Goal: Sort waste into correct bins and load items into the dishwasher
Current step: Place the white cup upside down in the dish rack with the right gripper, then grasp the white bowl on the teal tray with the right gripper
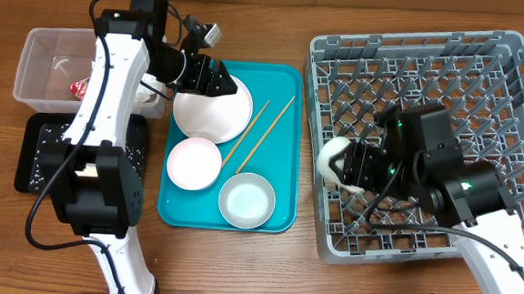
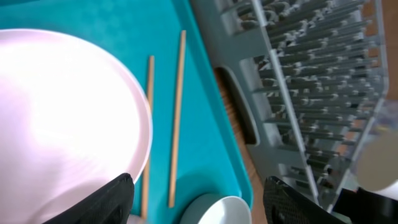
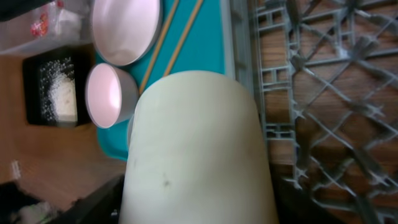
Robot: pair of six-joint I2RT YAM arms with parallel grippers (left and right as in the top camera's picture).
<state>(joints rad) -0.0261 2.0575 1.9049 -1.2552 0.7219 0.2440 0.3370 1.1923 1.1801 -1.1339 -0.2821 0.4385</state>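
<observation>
Over the left wall of the grey dish rack, our right gripper is clamped on the small cup, a plain off-white cylinder with a few faint specks, apparently held sideways. We judge the loading step to be in hand: next, the cup needs lowering between the upright pegs, mouth down, before the fingers let go. Our left gripper hangs with its fingers spread wide, holding nothing, above the large white plate on the teal tray, beside the two chopsticks
</observation>
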